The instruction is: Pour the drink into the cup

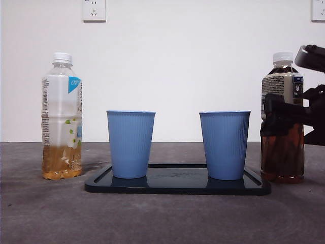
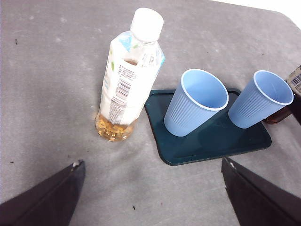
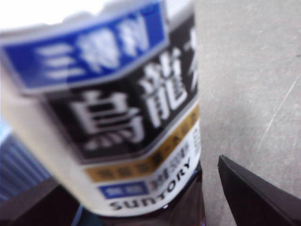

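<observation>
A dark tea bottle (image 1: pixel 282 152) with a white cap stands at the right of the black tray (image 1: pixel 177 186). My right gripper (image 1: pixel 285 115) reaches in from the right and straddles this bottle at mid-height. In the right wrist view the bottle (image 3: pixel 117 108) fills the space between the jaws, with a small gap to the right jaw, so the gripper (image 3: pixel 136 181) is open. Two empty blue cups (image 1: pixel 130 144) (image 1: pixel 224 145) stand upright on the tray. My left gripper (image 2: pixel 153 188) is open and empty, well above the table near the pale tea bottle (image 2: pixel 129 80).
A pale tea bottle (image 1: pixel 61 117), about a quarter full, stands left of the tray. The tray (image 2: pixel 211 143) and both cups (image 2: pixel 195 101) (image 2: pixel 263 96) show in the left wrist view. A white wall with sockets (image 1: pixel 94 9) is behind the grey table.
</observation>
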Action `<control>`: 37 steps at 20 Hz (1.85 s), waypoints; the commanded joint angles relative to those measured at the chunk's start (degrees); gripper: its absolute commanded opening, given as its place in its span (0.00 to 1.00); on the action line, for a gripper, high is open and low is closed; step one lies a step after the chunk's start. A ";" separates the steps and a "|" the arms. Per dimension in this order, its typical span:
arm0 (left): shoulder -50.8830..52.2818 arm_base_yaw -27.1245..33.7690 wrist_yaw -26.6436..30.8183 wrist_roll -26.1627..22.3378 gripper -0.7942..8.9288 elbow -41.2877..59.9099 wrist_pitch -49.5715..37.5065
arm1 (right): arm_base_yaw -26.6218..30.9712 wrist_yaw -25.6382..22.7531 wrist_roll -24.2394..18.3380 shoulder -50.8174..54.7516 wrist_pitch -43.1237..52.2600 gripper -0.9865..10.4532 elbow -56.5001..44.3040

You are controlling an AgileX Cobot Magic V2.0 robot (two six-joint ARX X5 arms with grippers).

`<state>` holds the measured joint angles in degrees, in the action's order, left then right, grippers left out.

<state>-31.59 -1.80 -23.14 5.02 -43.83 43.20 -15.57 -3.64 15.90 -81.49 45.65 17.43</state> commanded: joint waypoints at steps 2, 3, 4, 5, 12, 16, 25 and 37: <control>-0.22 -0.15 -0.48 -0.46 0.56 -1.11 -0.52 | 0.09 -0.50 -1.73 -2.40 3.58 0.38 0.22; -0.22 -0.15 -0.50 -0.46 0.56 -1.11 -0.50 | 0.09 -0.50 -1.92 -2.40 4.57 0.34 0.24; -0.22 -0.15 -0.48 -0.46 0.56 -1.11 -0.50 | 0.09 -0.48 -2.27 -2.36 5.42 0.32 0.24; -0.22 -0.15 -0.48 -0.46 0.56 -1.11 -0.50 | 0.09 -0.48 -2.84 -2.25 5.55 0.30 0.24; -0.22 -0.13 -0.48 -0.48 0.56 -1.11 -0.55 | 0.09 -0.96 -6.34 4.37 1.55 0.27 0.24; -0.22 -0.15 -0.48 -0.52 0.56 -1.11 -0.57 | 0.09 -1.01 -7.91 12.24 -9.81 0.27 1.55; -0.20 -0.15 -0.48 -0.52 0.56 -1.11 -0.61 | -0.04 -6.40 -22.51 22.86 -51.60 0.27 21.62; -0.20 -1.27 -0.48 -1.16 0.56 -1.11 -0.74 | -7.65 -26.40 -51.19 21.57 -76.56 0.27 37.83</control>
<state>-31.57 -2.98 -23.14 4.97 -43.83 43.13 -23.05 -29.23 -32.16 -59.61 -32.91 53.63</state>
